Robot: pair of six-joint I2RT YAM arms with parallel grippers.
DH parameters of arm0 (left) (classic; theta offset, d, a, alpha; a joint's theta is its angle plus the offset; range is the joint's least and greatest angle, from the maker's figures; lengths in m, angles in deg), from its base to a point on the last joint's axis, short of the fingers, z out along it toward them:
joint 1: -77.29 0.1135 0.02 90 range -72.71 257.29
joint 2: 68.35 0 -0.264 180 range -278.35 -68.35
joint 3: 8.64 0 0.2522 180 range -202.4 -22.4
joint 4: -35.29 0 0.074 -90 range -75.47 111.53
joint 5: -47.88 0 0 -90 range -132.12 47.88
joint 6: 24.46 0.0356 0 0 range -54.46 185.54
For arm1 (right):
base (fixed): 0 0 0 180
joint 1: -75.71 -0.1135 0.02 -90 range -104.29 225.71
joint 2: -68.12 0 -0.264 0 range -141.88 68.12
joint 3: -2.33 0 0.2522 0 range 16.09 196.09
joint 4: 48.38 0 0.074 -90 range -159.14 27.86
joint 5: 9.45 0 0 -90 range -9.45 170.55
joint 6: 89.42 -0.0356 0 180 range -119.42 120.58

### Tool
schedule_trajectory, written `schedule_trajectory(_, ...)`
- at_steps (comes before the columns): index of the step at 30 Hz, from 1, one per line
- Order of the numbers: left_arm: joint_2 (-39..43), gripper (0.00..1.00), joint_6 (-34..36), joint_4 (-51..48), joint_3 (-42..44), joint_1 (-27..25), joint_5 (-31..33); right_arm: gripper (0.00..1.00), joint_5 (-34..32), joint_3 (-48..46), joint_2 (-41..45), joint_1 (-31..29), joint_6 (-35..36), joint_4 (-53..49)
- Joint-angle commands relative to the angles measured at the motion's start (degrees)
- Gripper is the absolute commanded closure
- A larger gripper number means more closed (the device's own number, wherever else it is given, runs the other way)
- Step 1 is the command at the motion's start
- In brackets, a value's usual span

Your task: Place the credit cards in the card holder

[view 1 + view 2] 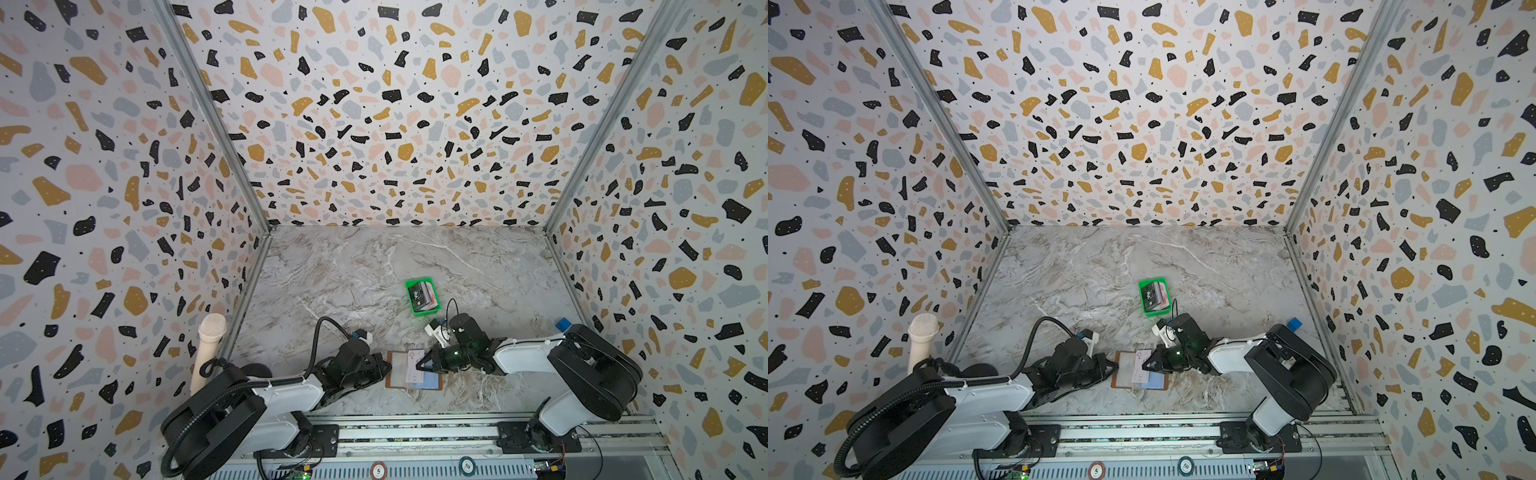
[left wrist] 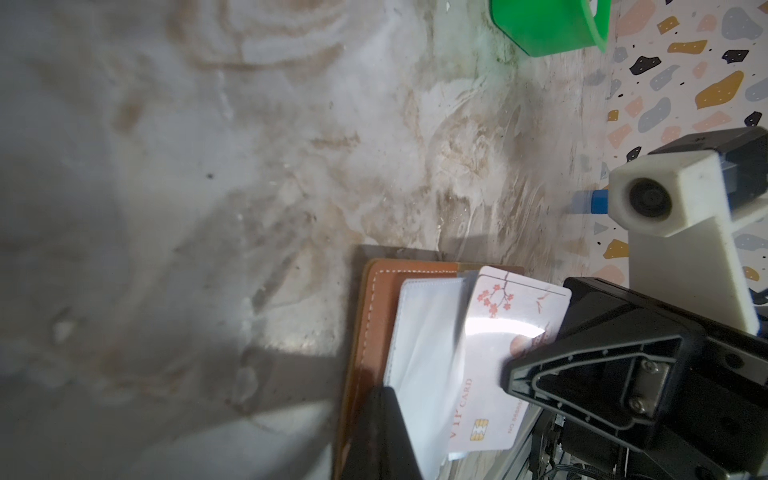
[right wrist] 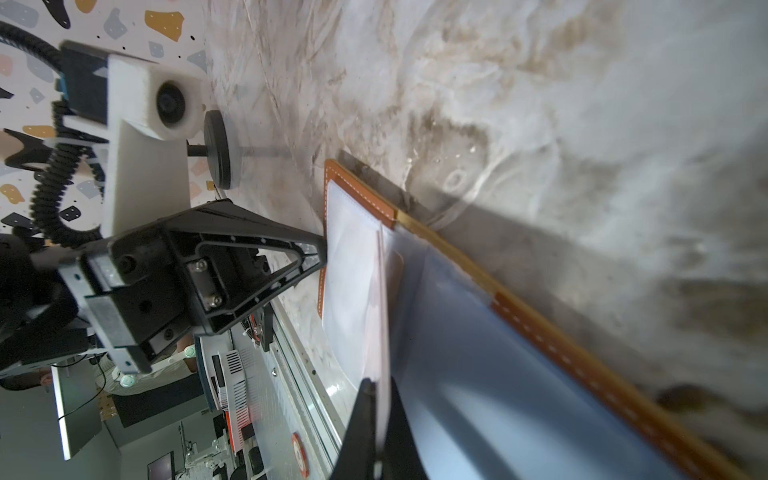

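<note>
right gripper (image 1: 419, 367), low and centre in both top views, is clamped on a white vip card (image 2: 498, 328), which we angle edge-first so it can slide into a clear sleeve (image 2: 424, 332) of the open card holder (image 1: 430, 381). our left gripper (image 3: 321, 249), jaws closed, bears on the holder's left edge, apparently pinning it. other credit cards (image 1: 424, 296) sit in the green tray (image 1: 409, 286) just above.
</note>
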Motion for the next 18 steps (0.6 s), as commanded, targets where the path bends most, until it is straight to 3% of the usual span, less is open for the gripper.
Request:
schedule_trajectory(1, -0.48, 1.0, 0.09, -2.65, 1.1, -0.15, 0.77, 1.0, -1.61, 0.67, -0.44, -0.58, 1.6, -4.87)
schedule_trajectory(18, 0.49, 1.0, -0.5, -2.48, 1.8, -0.38, 1.0, 1.0, -0.47, -4.08, 1.16, -1.05, -6.71, 1.88)
